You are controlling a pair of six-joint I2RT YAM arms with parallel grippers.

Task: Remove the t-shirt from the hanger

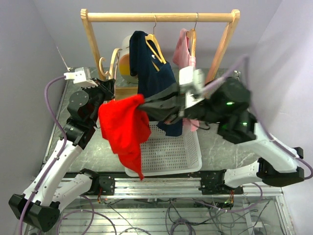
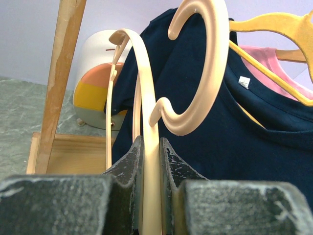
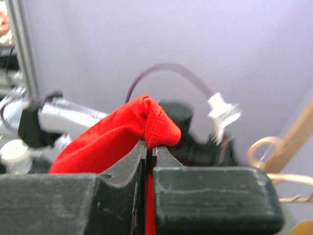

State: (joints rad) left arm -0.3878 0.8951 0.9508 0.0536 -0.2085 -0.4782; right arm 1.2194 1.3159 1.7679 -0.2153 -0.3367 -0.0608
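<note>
The red t-shirt [image 1: 124, 129] hangs from my right gripper [image 1: 142, 102], which is shut on a fold of it [image 3: 112, 139], above the white basket. My left gripper [image 1: 108, 89] is shut on the shoulder bar of a cream hanger [image 1: 112, 62], whose hook points up beside the rack's left post. In the left wrist view the hanger [image 2: 205, 73] shows bare, with no red cloth on it, and the gripper [image 2: 150, 149] clamps it. The shirt's left edge hangs close under the left gripper; I cannot tell whether it touches. The right wrist view shows the gripper [image 3: 150, 149] pinching the cloth.
A wooden rack [image 1: 161, 17] stands at the back, with a navy t-shirt [image 1: 151, 73] on a yellow hanger and a pink garment [image 1: 183, 49] on another. A white perforated basket [image 1: 171, 152] lies at the front middle. A white, orange and yellow object [image 2: 93, 88] stands behind the rack.
</note>
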